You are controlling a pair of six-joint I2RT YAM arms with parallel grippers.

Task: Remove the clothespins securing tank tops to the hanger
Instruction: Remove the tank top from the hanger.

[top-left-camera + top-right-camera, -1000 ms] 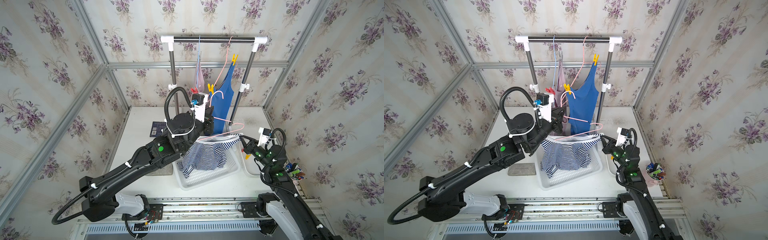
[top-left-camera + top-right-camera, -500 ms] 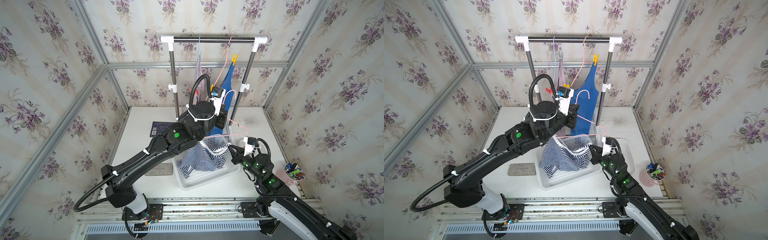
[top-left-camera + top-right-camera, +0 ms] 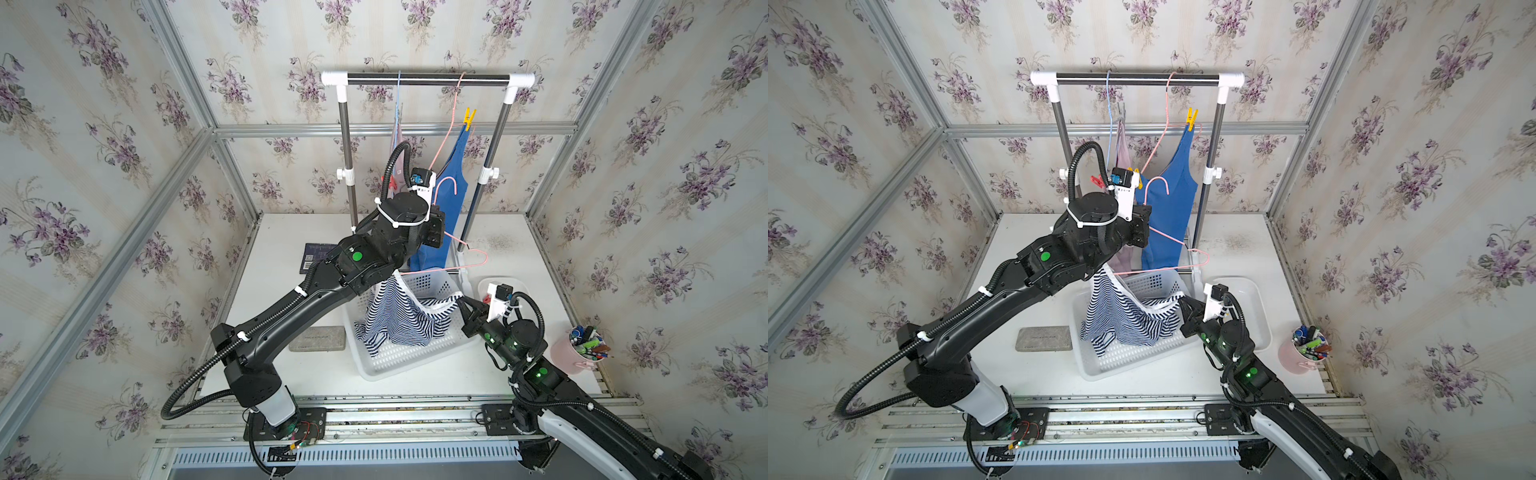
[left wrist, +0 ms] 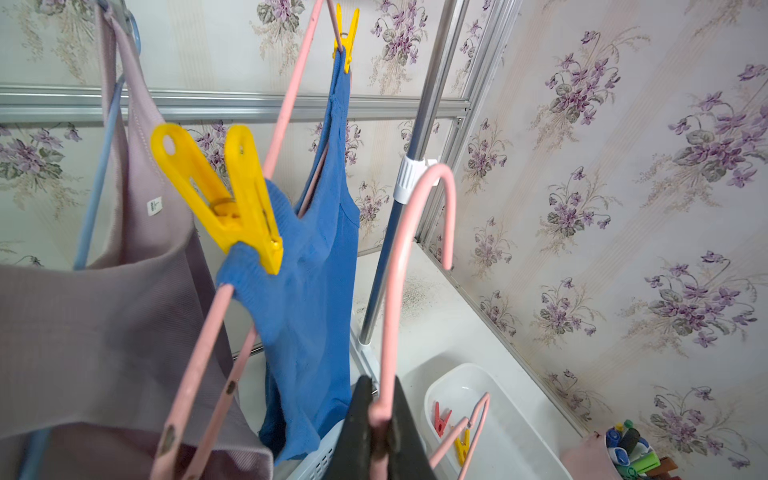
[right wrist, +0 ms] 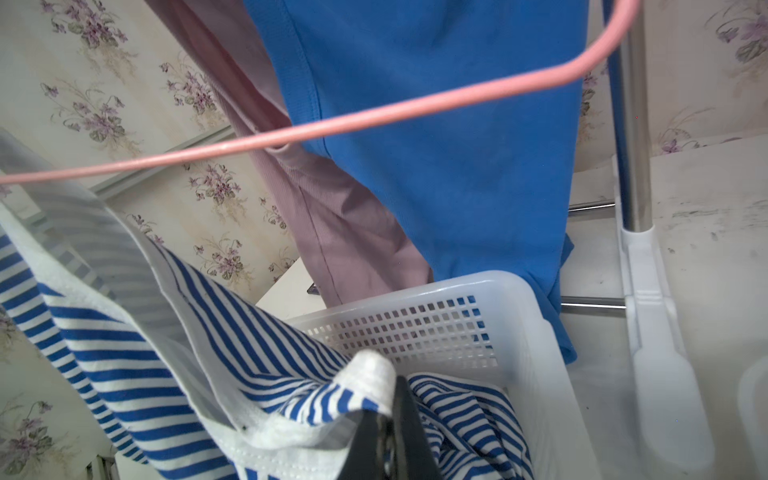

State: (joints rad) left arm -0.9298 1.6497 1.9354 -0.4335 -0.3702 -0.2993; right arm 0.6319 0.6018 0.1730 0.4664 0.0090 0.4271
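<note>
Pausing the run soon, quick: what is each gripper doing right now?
Left gripper: closed on the pink hanger.
Right gripper: closed on the striped top.

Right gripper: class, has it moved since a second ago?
Yes. The right gripper, shut on the striped tank top, has shifted from the white basket's far right corner forward along its right rim.

We see a lab test cell dressed as a home laundry corner. Panels of floral wallpaper [image 3: 104, 124] sit in aluminium framing [image 3: 291, 131], with a small garment rack [image 3: 428, 79] on a white table [image 3: 291, 237].
</note>
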